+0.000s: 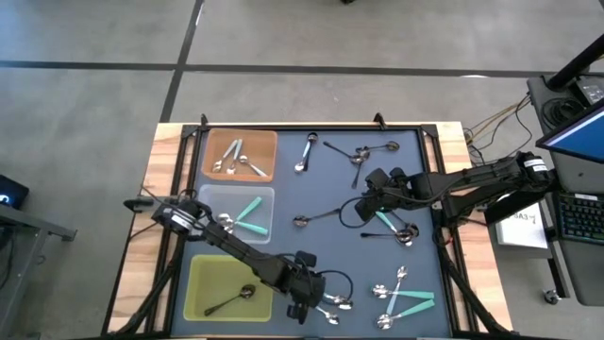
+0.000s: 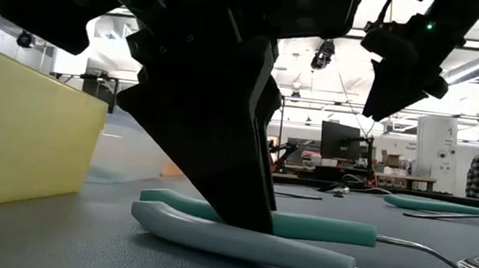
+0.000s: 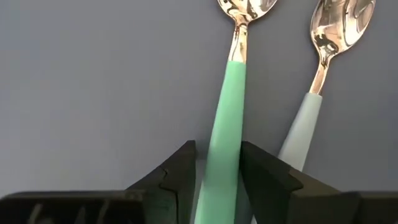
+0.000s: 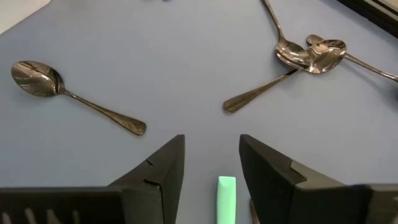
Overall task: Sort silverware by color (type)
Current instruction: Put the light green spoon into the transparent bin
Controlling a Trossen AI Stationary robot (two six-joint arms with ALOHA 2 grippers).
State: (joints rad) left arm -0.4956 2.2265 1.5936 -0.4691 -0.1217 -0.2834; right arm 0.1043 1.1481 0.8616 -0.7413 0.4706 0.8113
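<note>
At the near edge of the surface, just beside the yellow-green tray (image 1: 203, 274): left hand (image 3: 217, 149), down on the surface, fingers spread either side of the handle of a teal-handled spoon (image 3: 227, 106). Thin gap visible on one side of the handle, so straddling, not pinching. A paler-handled spoon (image 3: 301, 130) just beside it, almost touching at the handles.

Step in hand, by judgement: grasping this teal spoon for its tray. Next move: press the fingers together on this one handle only, lift straight up to avoid dragging the neighbour, then carry toward the clear tray (image 1: 212, 200), already holding teal-handled spoons. One dark spoon (image 1: 229, 300) in the yellow-green tray.

Farther, near the middle of the surface: right hand (image 4: 211, 162), fingers partly open, holding nothing, hovering over the tip of another teal handle (image 4: 227, 193). Probably lining up for its own pick.

Beyond, toward the far edge: loose spoons (image 4: 308, 56) not yet sorted, and the orange tray (image 1: 269, 142) in the far corner, with silver spoons inside.
</note>
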